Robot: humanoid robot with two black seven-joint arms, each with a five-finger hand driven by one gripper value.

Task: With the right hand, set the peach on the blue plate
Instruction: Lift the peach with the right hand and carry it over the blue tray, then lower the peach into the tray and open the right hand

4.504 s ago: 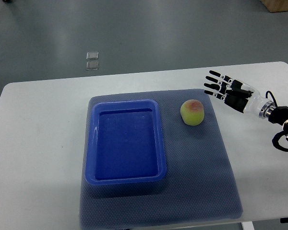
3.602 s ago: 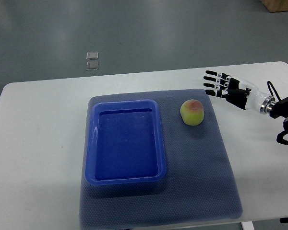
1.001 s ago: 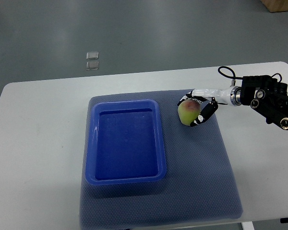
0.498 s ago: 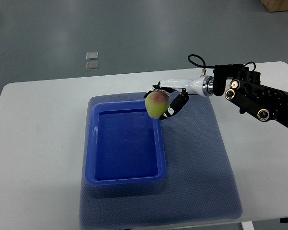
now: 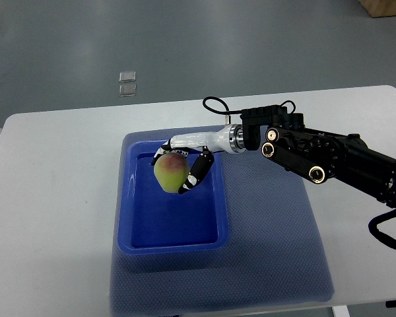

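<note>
I'm looking at a lab or test bay. Bare white table [image 5: 59, 185] with a grey mat [image 5: 270, 251], plain grey floor [image 5: 185, 46], a cardboard box [image 5: 385, 6] at the corner.

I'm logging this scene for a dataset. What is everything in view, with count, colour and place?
peach: one, yellow-green with a red blush, held over the blue plate's far part
blue plate: one, blue, on the mat's left side
mat: one, grey-blue, on the table
table: one, white
small clear squares: two, on the grey floor beyond the table
right robot hand: one, white and black, fingers curled around the peach, arm entering from the right
</note>
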